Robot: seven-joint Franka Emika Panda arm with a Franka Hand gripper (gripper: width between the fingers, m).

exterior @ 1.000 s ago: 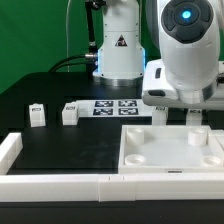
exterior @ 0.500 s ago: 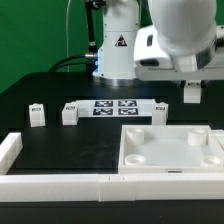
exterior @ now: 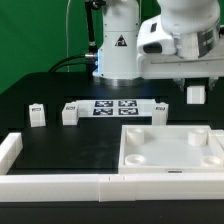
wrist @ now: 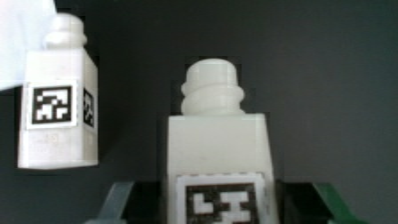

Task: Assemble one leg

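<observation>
Jaws are clamped on the leg (exterior: 196, 93), which hangs clear of the black counter (exterior: 60, 145) in the upper right of the exterior view, beyond the far edge of the white panel (exterior: 170, 160). At the exterior view's left two loose legs lie on the counter: the outer leg (exterior: 37, 115), and the inner leg (exterior: 70, 113) just beside the marker board (exterior: 113, 107). A white rim bar (exterior: 60, 185) runs along the frame's lower edge.

From the wrist view, the leg (wrist: 222, 140) shows its tag (wrist: 222, 205) to the lens, with the dark jaws pressed against both its sides. A spare leg (wrist: 59, 100) lies on the counter (wrist: 338, 60) beside it, apart, tag up.
</observation>
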